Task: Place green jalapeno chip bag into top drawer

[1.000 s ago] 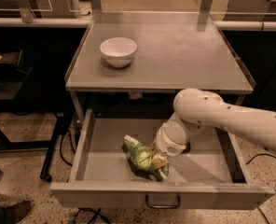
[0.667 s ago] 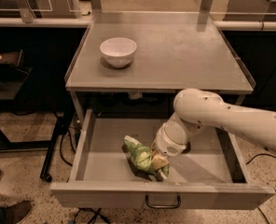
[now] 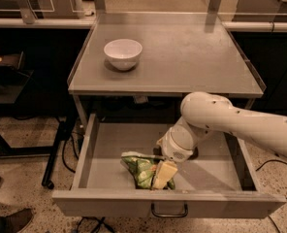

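In the camera view we see the top drawer (image 3: pixel 103 147) pulled out from under the counter (image 3: pixel 197 57), its low grey sides and front wall framing a flat bottom. The green jalapeno chip bag (image 3: pixel 140 170) lies inside it on the bottom, close to the front wall and a little left of the middle. Bare bottom shows to the left of the bag up to the left wall, and a wider bare stretch runs to the right as far as the right wall. The curved handle (image 3: pixel 169 211) sits on the drawer front, just below the bag.

The white arm (image 3: pixel 240 123) comes in from the right, passes over the drawer's right side and bends down under the counter's front edge. Its pincer (image 3: pixel 164 174) rests against the right part of the bag. It is spread, not pinching the bag.

On the counter a white bowl (image 3: pixel 123 53) stands toward the left, apart from the raised side lips. The rest of the top is bare metal.

Any lettering on the bag is too small for us to read.
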### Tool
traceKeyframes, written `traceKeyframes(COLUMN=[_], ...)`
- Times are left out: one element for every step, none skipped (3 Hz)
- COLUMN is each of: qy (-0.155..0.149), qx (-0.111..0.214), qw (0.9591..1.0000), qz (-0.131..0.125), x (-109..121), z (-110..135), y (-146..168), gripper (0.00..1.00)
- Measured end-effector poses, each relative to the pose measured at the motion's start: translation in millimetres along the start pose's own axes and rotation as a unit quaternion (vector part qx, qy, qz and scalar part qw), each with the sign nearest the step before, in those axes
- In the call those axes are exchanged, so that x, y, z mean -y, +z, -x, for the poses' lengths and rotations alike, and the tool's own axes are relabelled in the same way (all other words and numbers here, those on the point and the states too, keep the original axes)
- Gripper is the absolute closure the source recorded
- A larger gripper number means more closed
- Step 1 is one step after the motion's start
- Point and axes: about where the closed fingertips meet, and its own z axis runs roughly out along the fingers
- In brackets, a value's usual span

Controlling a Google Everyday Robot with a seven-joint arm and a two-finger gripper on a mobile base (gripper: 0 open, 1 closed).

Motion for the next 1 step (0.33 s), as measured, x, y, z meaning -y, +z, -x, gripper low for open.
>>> traceKeyframes(qy=[0.000], qx=[0.000], qw=[1.0000], qz=[0.000], x=[0.0], z=[0.0], y=[0.0], gripper=[0.00])
